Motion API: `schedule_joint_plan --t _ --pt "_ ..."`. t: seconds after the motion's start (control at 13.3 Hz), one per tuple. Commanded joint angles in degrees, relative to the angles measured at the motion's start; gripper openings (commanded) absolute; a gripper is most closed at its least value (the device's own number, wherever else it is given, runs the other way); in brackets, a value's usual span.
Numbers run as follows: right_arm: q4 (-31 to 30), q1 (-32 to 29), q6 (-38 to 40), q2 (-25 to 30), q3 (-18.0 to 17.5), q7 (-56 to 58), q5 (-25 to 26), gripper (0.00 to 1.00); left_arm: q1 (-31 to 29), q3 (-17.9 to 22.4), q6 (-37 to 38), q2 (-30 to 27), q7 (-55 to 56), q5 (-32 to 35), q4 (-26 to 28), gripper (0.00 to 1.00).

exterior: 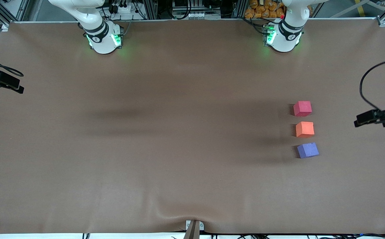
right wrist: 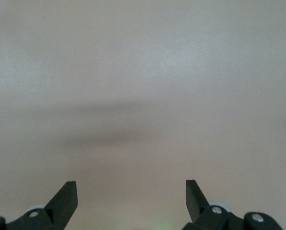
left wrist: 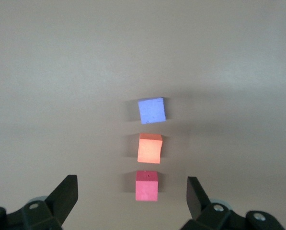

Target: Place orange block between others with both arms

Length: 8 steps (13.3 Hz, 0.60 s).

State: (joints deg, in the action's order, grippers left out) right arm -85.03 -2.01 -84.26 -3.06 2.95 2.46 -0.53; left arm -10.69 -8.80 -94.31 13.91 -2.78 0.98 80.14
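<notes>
Sitting in a short row on the brown table (exterior: 179, 166), toward the left arm's end, the orange block (exterior: 304, 129) rests between the pinkish-red cube (exterior: 302, 108) and the bluish-purple cube (exterior: 307, 150), close to both but touching neither. The purple one is nearest the front camera. The left gripper (left wrist: 132, 194) hangs up in the air with its fingers wide apart and nothing in them, and the right gripper (right wrist: 131, 194) waits over bare table at the right arm's end, wide apart and holding nothing too.
</notes>
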Motion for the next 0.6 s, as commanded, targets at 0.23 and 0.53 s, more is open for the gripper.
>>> schedule_joint_plan --t 0.23,0.53 --pt "-0.8 -0.5 0.2 1.2 -0.8 -1.0 0.7 1.0 -0.2 -3.6 7.4 -8.1 3.2 -0.8 2.3 1.0" --pt "-0.9 -0.4 0.2 1.2 -0.9 -1.0 0.7 1.0 3.7 -1.2 7.1 -12.3 3.4 -1.1 6.3 1.0"
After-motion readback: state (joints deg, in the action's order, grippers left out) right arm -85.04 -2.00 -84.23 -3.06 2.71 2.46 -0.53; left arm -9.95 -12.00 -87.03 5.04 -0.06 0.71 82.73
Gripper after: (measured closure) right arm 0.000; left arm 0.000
